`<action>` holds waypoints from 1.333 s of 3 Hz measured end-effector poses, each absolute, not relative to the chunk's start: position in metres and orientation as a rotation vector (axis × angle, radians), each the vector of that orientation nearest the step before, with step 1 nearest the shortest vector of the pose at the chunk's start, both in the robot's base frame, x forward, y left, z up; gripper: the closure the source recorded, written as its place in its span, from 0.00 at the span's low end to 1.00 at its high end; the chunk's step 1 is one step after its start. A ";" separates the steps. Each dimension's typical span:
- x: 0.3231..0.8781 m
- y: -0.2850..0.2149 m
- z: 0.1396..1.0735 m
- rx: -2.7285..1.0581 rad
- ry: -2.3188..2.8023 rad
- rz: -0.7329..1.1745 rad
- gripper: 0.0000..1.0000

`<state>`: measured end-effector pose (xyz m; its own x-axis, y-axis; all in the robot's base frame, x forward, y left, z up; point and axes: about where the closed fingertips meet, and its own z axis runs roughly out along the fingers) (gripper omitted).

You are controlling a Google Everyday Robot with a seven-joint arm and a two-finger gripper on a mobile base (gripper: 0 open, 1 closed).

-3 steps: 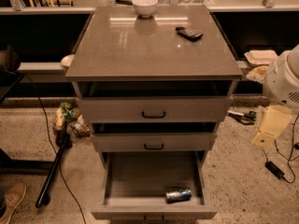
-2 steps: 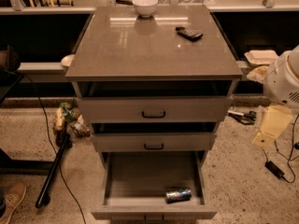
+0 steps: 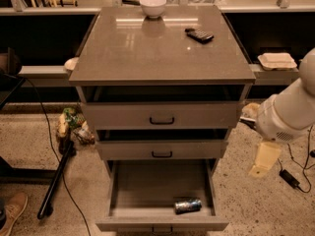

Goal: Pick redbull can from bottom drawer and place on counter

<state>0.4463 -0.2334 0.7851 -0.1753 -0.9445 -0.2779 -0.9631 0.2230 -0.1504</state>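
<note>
The redbull can (image 3: 188, 205) lies on its side at the front right of the open bottom drawer (image 3: 147, 188). The drawer is pulled out and holds nothing else that I can see. The counter (image 3: 157, 48) is the glossy grey-brown top of the cabinet. My white arm comes in from the right edge. My gripper (image 3: 265, 159), a pale cream part, hangs beside the cabinet's right side, level with the middle drawer in my view. It is to the right of the can and above it, and touches nothing.
A white bowl (image 3: 153, 5) stands at the counter's back edge and a black remote (image 3: 199, 35) lies at its back right. The top drawer (image 3: 162, 115) and middle drawer (image 3: 162, 150) are slightly out. Cables and a black pole (image 3: 55, 181) lie on the floor.
My arm and gripper have moved down and to the left, closer to the cabinet's right side. The can and the drawers have not moved.
</note>
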 end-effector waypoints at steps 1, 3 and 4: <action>0.448 -0.229 0.721 -1.820 2.155 0.136 0.00; 0.455 -0.219 0.654 -1.817 2.119 0.223 0.00; 0.451 -0.199 0.608 -1.835 2.101 0.297 0.00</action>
<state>0.4507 -0.1994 0.6076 -0.1120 -0.9174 -0.3818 -0.9874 0.1461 -0.0615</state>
